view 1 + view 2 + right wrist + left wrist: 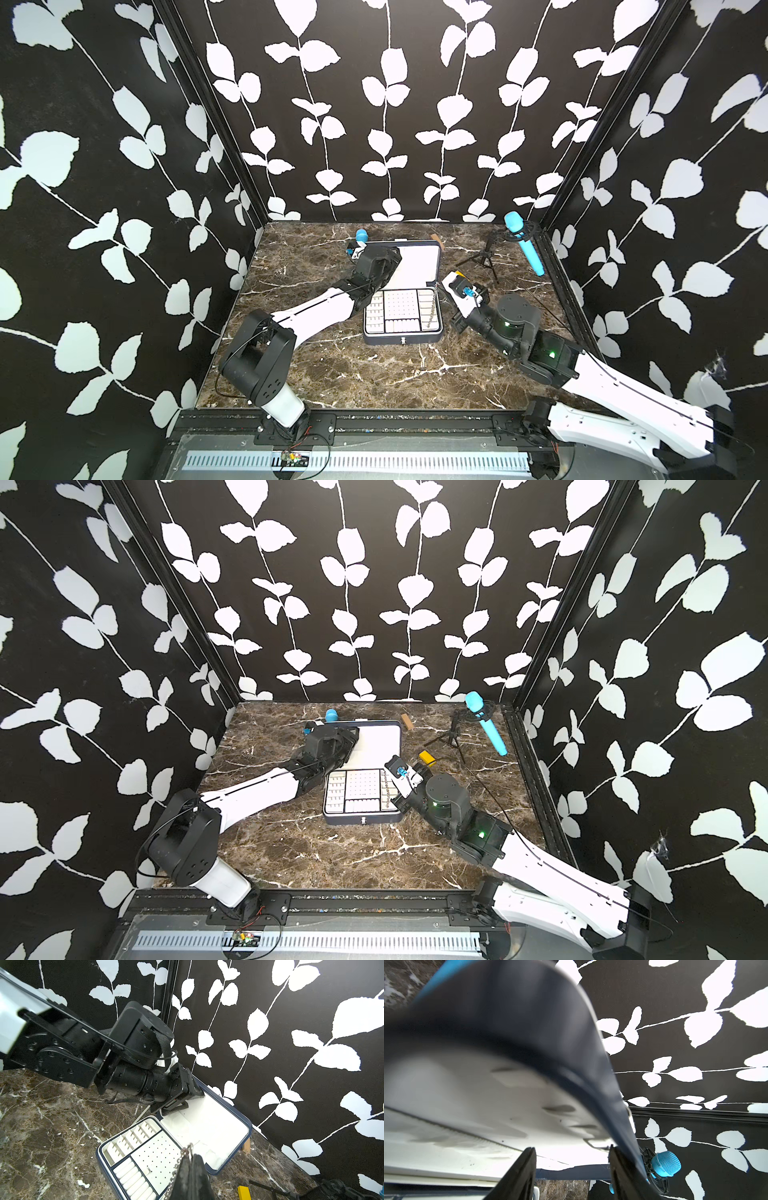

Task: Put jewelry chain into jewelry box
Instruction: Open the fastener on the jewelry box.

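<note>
Desk: brown marbled desk (374, 374); the open box (386, 337) stands mid-desk with its clasp toward the near edge.
Tray: the white tray (401, 305) fills the box base. A long narrow compartment runs near-to-far along its right side.
Chain: the chain (433, 309) hangs over that right compartment, its long axis in line with it. Contact between its lower end and the lining cannot be determined.
Right end effector: the right end effector (192, 1162) is closed, pinching the chain's upper end. The chain lies directly below it, so this is the nearer arm.
Left end effector: the left end effector (571, 1148) has its jaws partly apart at the side edge of the lid (419, 259). No clamp is visible.
Next move: judged a straight lowering and release.
Background: yellow block (426, 756), wooden block (406, 722), blue microphone (525, 245) on a tripod.
Markings: none legible.
</note>
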### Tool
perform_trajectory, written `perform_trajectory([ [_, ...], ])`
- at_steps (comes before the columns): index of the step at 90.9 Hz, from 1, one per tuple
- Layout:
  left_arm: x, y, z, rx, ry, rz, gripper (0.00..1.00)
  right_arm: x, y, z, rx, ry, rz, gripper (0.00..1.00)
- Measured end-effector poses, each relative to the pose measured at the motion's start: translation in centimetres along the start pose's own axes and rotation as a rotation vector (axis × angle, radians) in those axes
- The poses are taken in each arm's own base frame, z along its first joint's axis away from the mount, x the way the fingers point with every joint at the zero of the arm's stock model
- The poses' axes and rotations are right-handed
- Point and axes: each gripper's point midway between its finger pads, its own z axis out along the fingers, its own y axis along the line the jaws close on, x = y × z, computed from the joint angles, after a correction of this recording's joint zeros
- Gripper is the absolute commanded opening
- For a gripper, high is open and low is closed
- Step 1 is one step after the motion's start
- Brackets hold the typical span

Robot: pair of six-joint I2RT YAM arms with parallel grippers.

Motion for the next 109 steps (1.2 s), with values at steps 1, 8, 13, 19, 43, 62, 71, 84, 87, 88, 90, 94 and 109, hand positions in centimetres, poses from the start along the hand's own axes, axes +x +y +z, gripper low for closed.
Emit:
perform_trajectory([
  [1, 0.0, 0.0, 0.0, 0.000, 0.000, 0.000, 0.59, 0.0, 0.0, 0.0, 0.000, 0.000, 0.000, 0.00],
  [8, 0.0, 0.0, 0.0, 0.004, -0.002, -0.008, 0.59, 0.0, 0.0, -0.1, 0.001, -0.002, 0.000, 0.00],
  [13, -0.1, 0.0, 0.0, 0.010, -0.006, -0.012, 0.59, 0.1, 0.0, -0.1, 0.001, -0.001, 0.000, 0.00],
  [19, -0.1, 0.0, 0.0, 0.023, -0.010, -0.019, 0.60, 0.2, -0.1, -0.2, 0.003, -0.002, 0.000, 0.00],
  [43, -0.2, -0.1, 0.2, 0.049, -0.021, -0.041, 0.56, 0.2, -0.2, -0.6, 0.011, -0.007, -0.003, 0.00],
  [62, -0.2, -0.1, 0.4, 0.054, -0.026, -0.048, 0.50, 0.3, -0.4, -0.8, 0.021, -0.007, -0.008, 0.00],
  [71, -0.3, -0.1, 0.4, 0.056, -0.028, -0.053, 0.46, 0.4, -0.5, -0.9, 0.023, -0.008, -0.013, 0.00],
  [84, -0.3, -0.2, 0.4, 0.060, -0.029, -0.056, 0.43, 0.2, -0.6, -1.1, 0.027, -0.014, -0.015, 0.00],
  [87, -0.3, -0.2, 0.4, 0.061, -0.029, -0.056, 0.42, 0.2, -0.6, -1.1, 0.027, -0.015, -0.016, 0.00],
  [88, -0.3, -0.2, 0.4, 0.061, -0.029, -0.056, 0.42, 0.2, -0.6, -1.1, 0.027, -0.015, -0.016, 0.00],
  [90, -0.3, -0.2, 0.4, 0.061, -0.029, -0.056, 0.42, 0.2, -0.6, -1.2, 0.028, -0.016, -0.016, 0.00],
  [94, -0.3, -0.3, 0.4, 0.062, -0.029, -0.056, 0.40, 0.3, -0.6, -1.2, 0.028, -0.016, -0.016, 0.00],
  [109, -0.3, -0.4, 0.4, 0.064, -0.024, -0.055, 0.37, 0.6, -0.6, -1.3, 0.029, -0.012, -0.017, 0.00],
])
